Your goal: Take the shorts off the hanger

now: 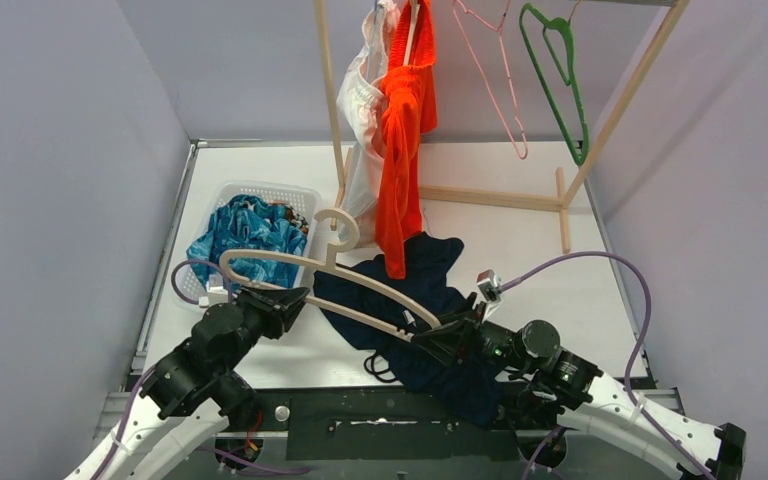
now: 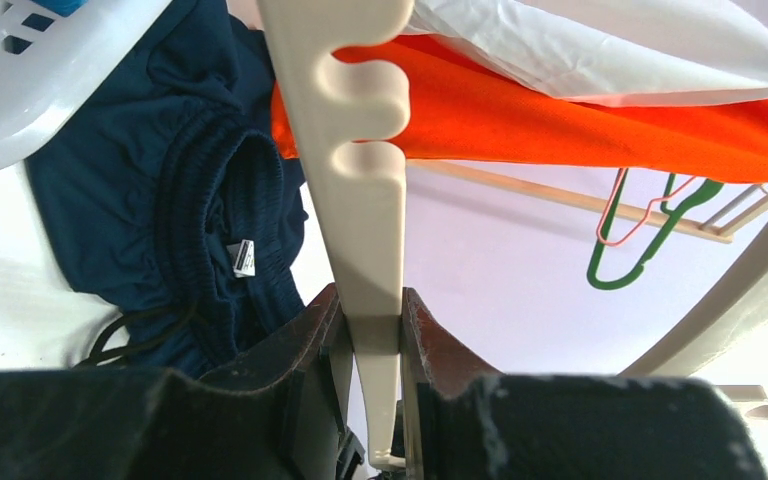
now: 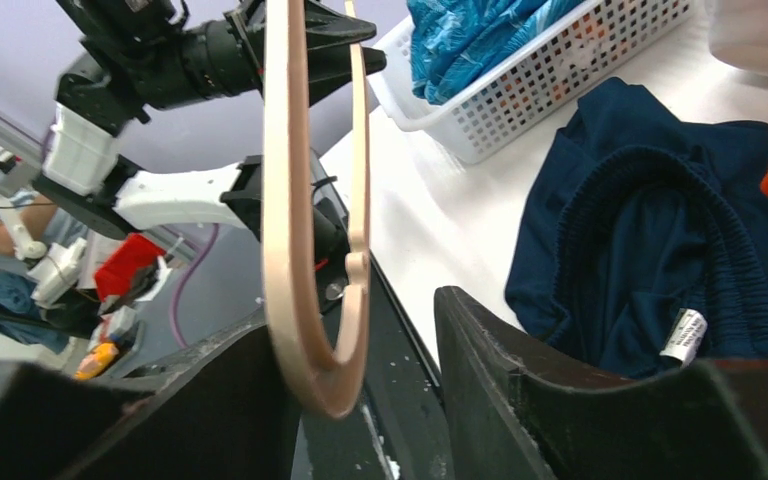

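Left claw [image 1: 290, 300] is clamped on the left end of the cream hanger [image 2: 360, 200]; both fingers press flat on the bar in the left wrist view. Right claw [image 3: 360, 340] straddles the hanger's other end with jaws partly open. The curved tip leans on one finger with a clear gap to the other, so it has no grip.

The hanger is held across the lower centre of the overhead frame, hook pointing up-frame.

Navy shorts [image 1: 430, 265] lie crumpled on the bench [image 1: 520, 250] under the hanger's right half, with one part spilling over the near edge by the right arm. Both wrist views show them lying on the bench, waistband and label up, apart from the hanger.

Teal shorts [image 1: 245, 235] are in the white basket [image 1: 300, 192], centre left. Orange shorts [image 1: 405, 120] and white shorts [image 1: 360, 95] hang from the wooden rack [image 1: 330, 90], top centre. A pink hanger [image 1: 505, 90] and a green hanger [image 1: 568, 100] hang on the same rack, upper right.
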